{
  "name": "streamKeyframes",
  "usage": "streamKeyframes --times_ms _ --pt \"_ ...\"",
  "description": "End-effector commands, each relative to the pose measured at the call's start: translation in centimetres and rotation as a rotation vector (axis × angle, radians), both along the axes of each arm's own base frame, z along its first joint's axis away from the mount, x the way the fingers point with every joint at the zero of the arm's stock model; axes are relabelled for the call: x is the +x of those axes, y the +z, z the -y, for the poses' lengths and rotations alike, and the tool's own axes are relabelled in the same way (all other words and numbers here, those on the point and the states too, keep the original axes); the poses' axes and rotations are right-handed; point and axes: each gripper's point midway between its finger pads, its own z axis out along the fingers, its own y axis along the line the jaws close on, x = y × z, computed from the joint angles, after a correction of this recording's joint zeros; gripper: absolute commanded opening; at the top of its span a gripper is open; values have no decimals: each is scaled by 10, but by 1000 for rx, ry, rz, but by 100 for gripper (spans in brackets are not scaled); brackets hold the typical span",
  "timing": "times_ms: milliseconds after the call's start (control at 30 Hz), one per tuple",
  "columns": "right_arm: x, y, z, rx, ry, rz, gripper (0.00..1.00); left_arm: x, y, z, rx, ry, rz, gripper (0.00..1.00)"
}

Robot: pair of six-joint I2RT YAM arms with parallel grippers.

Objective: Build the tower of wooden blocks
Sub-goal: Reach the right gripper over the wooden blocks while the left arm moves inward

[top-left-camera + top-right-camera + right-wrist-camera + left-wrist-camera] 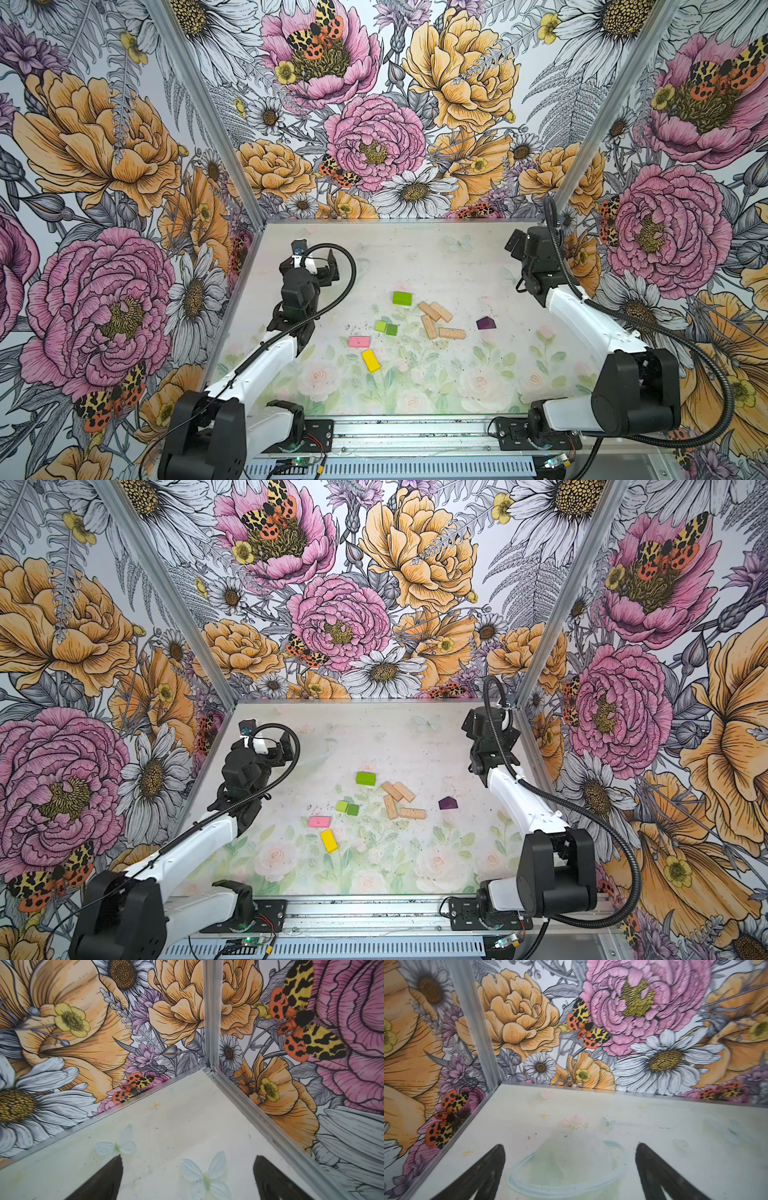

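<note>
- Shows the wood block tower not yet begun: all pieces lying loose and flat on the desk (415,257), none stacked.
- Places the scatter at mid-desk:
  - lime brick (402,298) farthest back
  - four tan oblongs (429,311) just right of it, two touching side by side and two close by at other angles
  - two green cubes (381,326) touching each other
  - pink oblong (359,341) and yellow oblong (370,360) nearest the front
  - purple peaked piece (485,323) alone toward the right
- Shows the left gripper (570,1144) spread fully wide, holding nothing, aimed at the desk's back-left corner.
- Shows the right gripper (188,1156) equally wide and empty, aimed at the back-right corner.
- Puts every piece frontward and toward the centre from both grippers, outside both wrist views; probably calls for a swing back toward the middle before any pick.
- Judges the left arm nearer the pink oblong (long axis across the desk) and the yellow oblong (long axis roughly front to back, slightly slanted).
- Judges the right arm nearer the purple peaked piece and the tan oblongs.
</note>
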Motion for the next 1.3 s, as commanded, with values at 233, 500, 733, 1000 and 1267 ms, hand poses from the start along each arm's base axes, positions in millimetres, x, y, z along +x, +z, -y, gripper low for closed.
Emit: streamKeyframes --times_ms 233,500,733,1000,1267 --pt "-96 -83 -76 253 31 -439 97 -86 -10 82 -76 -212 -166 99" --pt "-110 -100 -137 283 82 -582 97 -131 -23 107 -142 -334 -171 99" --pt "-114 -122 -181 312 79 -660 99 -138 -30 110 -143 -346 -206 99" --pt "-102 -139 -213 344 59 -699 99 -146 -28 106 -211 -356 -211 99" --pt "-89 -161 -230 349 48 -750 99 -151 -29 103 -187 -375 -201 99"
